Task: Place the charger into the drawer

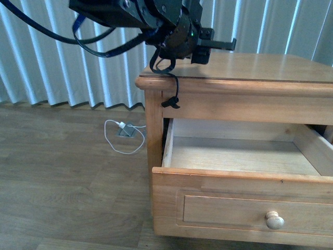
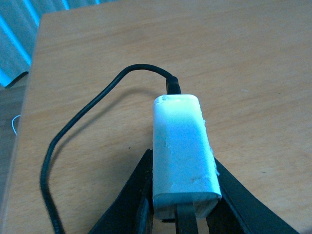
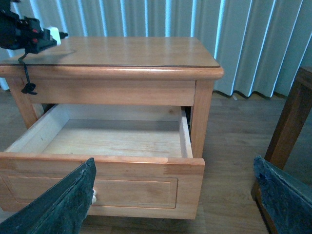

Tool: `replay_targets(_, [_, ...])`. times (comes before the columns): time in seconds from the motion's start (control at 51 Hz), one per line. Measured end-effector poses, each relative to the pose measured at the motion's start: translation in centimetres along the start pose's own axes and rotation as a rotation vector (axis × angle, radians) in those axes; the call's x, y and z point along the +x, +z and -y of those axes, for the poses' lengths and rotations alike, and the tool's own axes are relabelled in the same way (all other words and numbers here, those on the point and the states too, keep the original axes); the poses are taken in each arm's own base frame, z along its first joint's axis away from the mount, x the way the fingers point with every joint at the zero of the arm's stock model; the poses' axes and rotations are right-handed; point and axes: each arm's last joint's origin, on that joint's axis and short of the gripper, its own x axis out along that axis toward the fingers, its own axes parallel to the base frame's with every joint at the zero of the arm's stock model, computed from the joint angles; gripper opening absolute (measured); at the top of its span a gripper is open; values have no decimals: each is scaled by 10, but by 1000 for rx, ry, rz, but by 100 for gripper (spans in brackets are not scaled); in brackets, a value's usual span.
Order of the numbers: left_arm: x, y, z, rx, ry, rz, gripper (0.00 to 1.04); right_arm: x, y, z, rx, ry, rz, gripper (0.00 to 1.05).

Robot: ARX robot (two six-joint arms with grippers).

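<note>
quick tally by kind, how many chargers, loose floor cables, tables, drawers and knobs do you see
charger: 1
white looped cable on the floor: 1
table: 1
drawer, open: 1
knob: 1
total: 5

The wooden table [image 1: 270, 67] stands on a plank floor [image 1: 62, 177] with its drawer [image 1: 229, 208] pulled open. The black cable [image 2: 73, 126] of the charger [image 2: 183, 151] curves across the tabletop and hangs over the 8 o'clock corner. On the floor at 9 o'clock lies a looped white cable [image 1: 110, 139] with a grey box [image 1: 126, 130].
</note>
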Motion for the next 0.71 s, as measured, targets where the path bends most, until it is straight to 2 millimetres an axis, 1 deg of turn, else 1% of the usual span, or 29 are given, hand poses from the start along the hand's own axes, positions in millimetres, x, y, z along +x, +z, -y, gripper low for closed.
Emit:
replay_targets(0.118, [-25, 16, -2, -5, -48, 46, 24, 0, 0, 0, 0, 0, 0, 96])
replay_targets(0.196, [-47, 27, -1, -3, -103, 77, 24, 0, 0, 0, 0, 0, 0, 96])
replay_targets(0.235, [-53, 29, 0, 0, -119, 82, 24, 0, 0, 0, 0, 0, 0, 96])
replay_targets(0.313, [-74, 31, 7, 16, -190, 86, 24, 0, 0, 0, 0, 0, 0, 96])
replay_targets(0.392, [-90, 26, 19, 42, -275, 81, 24, 0, 0, 0, 0, 0, 0, 96])
replay_targets(0.509, [-108, 11, 39, 98, -371, 57, 24, 0, 0, 0, 0, 0, 0, 96])
replay_targets(0.549, [-111, 8, 42, 104, -391, 53, 24, 0, 0, 0, 0, 0, 0, 96])
replay_targets(0.627, [-115, -2, 55, 132, -460, 34, 24, 0, 0, 0, 0, 0, 0, 96])
replay_targets(0.705, [-117, -7, 62, 156, -506, 25, 24, 0, 0, 0, 0, 0, 0, 96])
